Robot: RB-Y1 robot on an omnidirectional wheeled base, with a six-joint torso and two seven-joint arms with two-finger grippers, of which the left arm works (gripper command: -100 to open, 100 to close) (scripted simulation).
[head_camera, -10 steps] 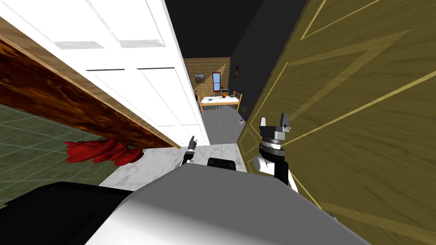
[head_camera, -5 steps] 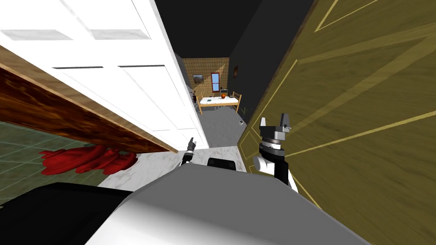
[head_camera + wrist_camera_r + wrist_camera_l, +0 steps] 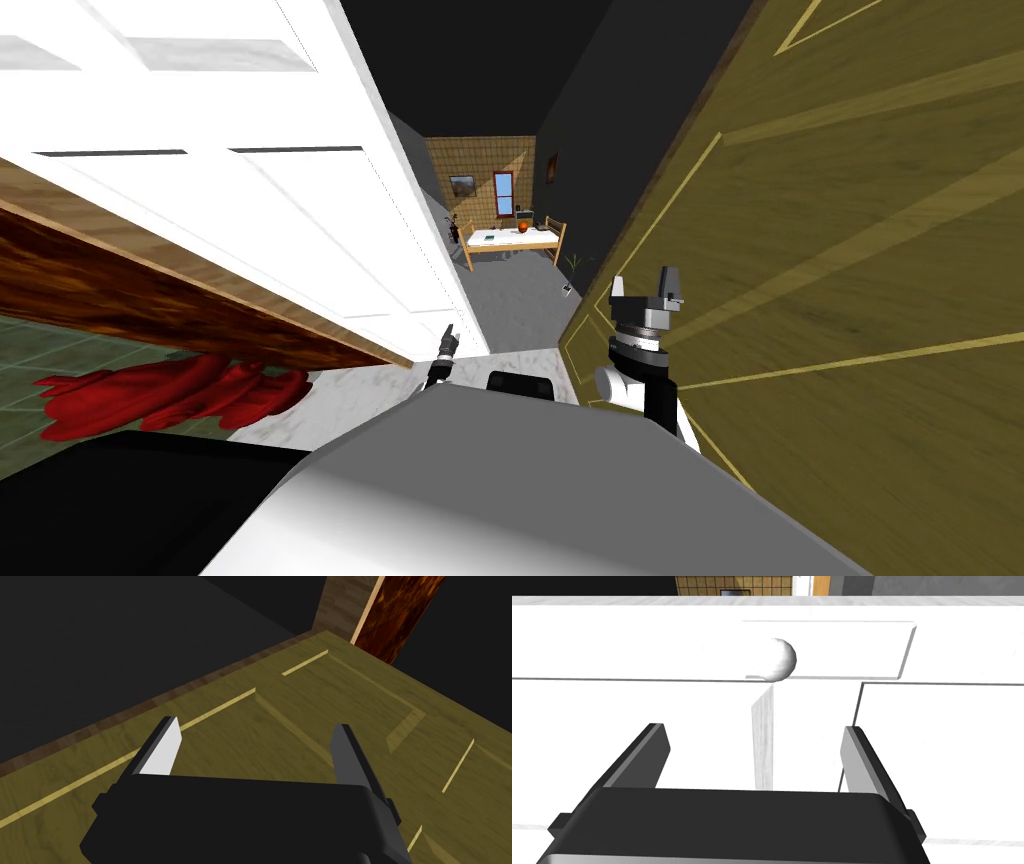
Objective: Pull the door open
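head cam looks steeply down and forward, between the white door [image 3: 250, 200] on my left and an olive door [image 3: 850, 250] on my right. left wrist cam sits close, facing that white door's knob [image 3: 777, 660]; right wrist cam skims the olive one up close.

1 white door [image 3: 250, 200], 1 olive door [image 3: 850, 250], 1 knob [image 3: 777, 659], 1 table [image 3: 510, 238].

Red cloth [image 3: 170, 395] against tiled wall [image 3: 40, 345]
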